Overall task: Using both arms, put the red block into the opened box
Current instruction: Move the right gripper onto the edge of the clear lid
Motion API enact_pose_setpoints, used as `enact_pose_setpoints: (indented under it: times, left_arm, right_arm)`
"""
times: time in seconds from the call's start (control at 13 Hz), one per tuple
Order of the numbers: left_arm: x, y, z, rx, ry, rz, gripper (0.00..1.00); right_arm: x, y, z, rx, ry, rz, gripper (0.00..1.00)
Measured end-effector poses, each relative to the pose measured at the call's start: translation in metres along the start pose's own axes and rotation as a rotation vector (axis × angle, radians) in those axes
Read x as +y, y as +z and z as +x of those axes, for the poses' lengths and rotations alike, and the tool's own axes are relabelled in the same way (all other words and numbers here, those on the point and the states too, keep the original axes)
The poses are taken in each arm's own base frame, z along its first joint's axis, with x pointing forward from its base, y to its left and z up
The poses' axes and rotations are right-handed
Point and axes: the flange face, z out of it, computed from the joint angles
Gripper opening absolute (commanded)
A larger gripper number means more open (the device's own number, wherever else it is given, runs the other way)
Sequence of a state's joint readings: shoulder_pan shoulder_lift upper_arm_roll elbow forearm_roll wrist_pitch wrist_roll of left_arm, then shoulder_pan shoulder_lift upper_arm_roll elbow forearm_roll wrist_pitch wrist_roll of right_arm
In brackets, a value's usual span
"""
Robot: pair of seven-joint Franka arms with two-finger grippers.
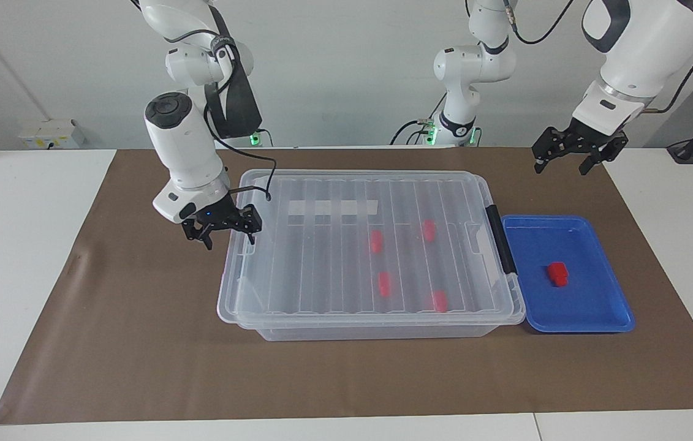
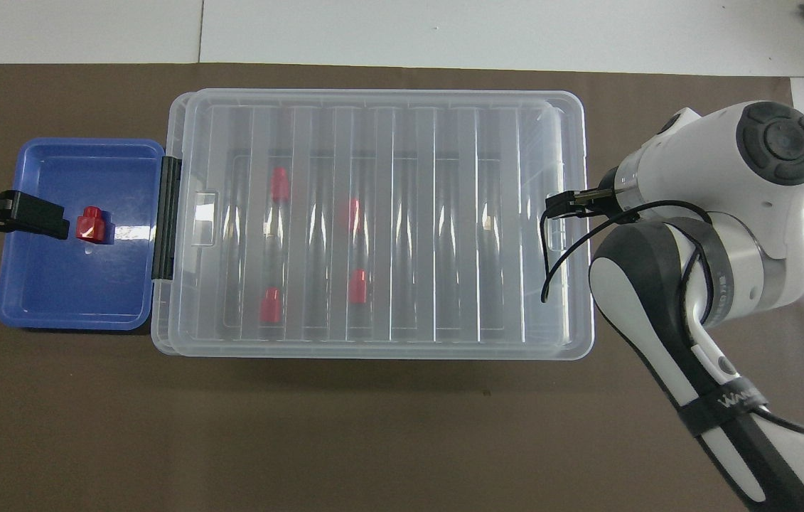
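Note:
A small red block (image 1: 557, 274) (image 2: 94, 225) lies in the shallow blue tray (image 1: 603, 318) (image 2: 39, 306). The clear box (image 1: 260, 288) (image 2: 373, 99) stands mid-table with its ribbed lid lying on it. Several more red blocks show through the lid, one of them (image 1: 375, 241) near the middle. My right gripper (image 1: 230, 239) (image 2: 559, 206) hangs open over the box's end toward the right arm, at the lid's edge. Over the tray, my left gripper (image 1: 560, 166) (image 2: 53, 222) waits open and empty.
A black clip handle (image 1: 499, 239) (image 2: 165, 217) sits on the box's end that touches the tray. Brown mat (image 1: 138, 343) covers the table. Two slimmer white arms (image 1: 465, 79) stand at the robots' edge. A cable loops down from the right wrist.

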State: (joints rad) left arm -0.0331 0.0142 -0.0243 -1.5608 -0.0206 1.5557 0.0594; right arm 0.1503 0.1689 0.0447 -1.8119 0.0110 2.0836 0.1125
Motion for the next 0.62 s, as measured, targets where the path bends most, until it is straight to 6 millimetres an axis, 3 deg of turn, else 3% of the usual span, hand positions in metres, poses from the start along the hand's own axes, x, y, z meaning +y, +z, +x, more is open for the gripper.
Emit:
enact_pose_setpoints:
  times: [0.62]
  left_arm:
    - [0.000, -0.001, 0.000, 0.001, 0.000, 0.000, 1.00]
  right_arm:
    - [0.025, 0.000, 0.002, 0.007, -0.039, -0.126, 1.00]
